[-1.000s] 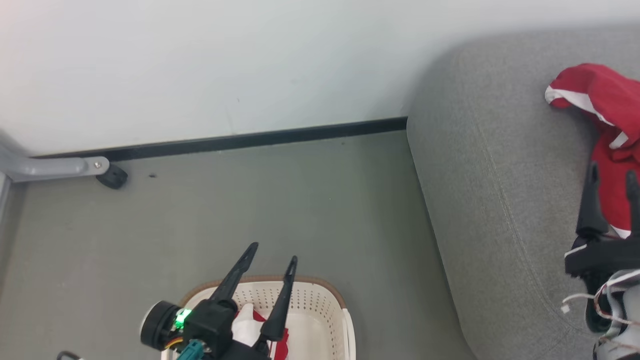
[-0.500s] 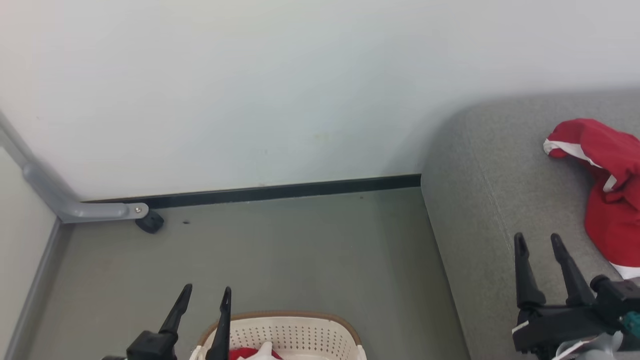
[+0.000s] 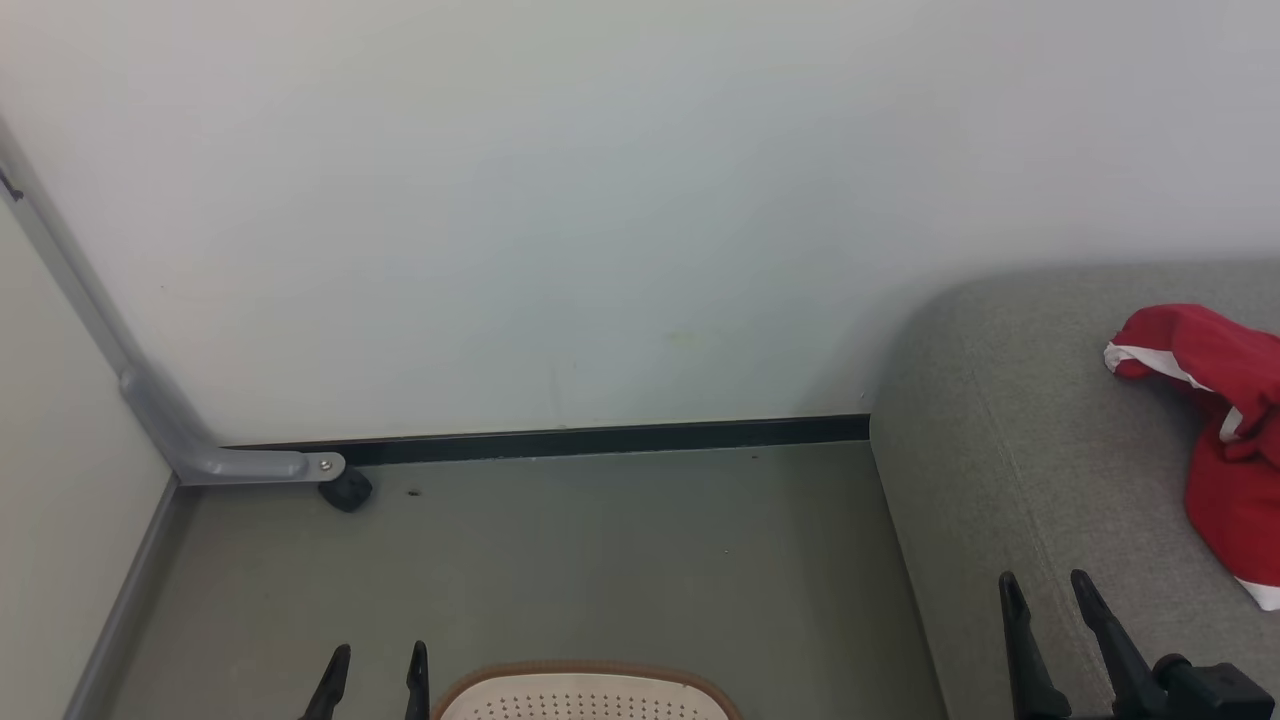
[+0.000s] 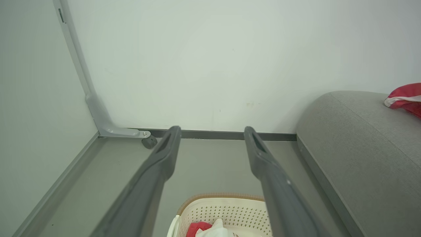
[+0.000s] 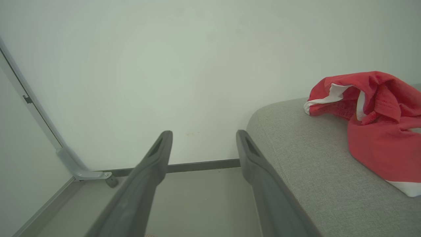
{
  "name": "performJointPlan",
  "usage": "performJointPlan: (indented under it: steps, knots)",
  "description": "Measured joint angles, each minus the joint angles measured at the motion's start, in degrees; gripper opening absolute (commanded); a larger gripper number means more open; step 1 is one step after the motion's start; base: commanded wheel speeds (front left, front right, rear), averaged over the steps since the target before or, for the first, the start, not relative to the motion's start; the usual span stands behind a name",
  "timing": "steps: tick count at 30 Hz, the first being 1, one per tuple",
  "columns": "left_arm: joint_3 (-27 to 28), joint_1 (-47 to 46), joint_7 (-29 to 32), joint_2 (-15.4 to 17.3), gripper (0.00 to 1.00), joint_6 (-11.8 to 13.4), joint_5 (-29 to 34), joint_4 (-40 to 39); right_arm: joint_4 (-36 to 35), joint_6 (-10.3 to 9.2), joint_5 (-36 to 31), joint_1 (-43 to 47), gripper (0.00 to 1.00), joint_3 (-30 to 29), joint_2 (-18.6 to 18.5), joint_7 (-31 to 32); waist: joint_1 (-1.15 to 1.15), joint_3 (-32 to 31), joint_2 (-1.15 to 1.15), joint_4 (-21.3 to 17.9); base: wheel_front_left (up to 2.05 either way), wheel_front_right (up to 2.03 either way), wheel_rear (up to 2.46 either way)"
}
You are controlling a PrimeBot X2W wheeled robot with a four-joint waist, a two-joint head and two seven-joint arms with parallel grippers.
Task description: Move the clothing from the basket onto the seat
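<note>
Clothing in red with white trim lies crumpled on the grey-green seat, at the right of your head view, while a red and white bundle sits in the cream basket on the floor beside the seat. Your left claw hangs just beside the basket's left rim, fingers apart and empty. Your right claw hovers over the seat's near edge, apart from the clothing, likewise spread and holding nothing. A grey bracket with a black caster stands against the white wall.
</note>
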Motion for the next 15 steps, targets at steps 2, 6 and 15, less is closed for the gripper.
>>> performJointPlan:
  steps: [2,6,15]
  knots:
    - [0.4,0.0,0.0,-0.6,1.0,0.0,0.1,0.4,-0.6,-0.21,0.0,1.0,1.0,-0.1,0.0,0.2,0.0,-0.3,0.0,0.4,0.0,0.0,0.0]
    - [1.5,0.3,-0.4,-1.3,1.0,0.0,0.6,0.5,-1.7,-0.71,0.0,2.9,1.0,-0.1,0.0,1.0,0.01,-0.9,0.0,1.0,0.0,0.0,0.0]
    - [2.4,1.2,-0.5,-2.4,1.0,0.0,1.5,0.9,-4.3,-2.07,0.0,7.5,1.0,-1.0,-0.1,2.1,0.01,-1.4,0.0,2.1,0.0,0.0,0.0]
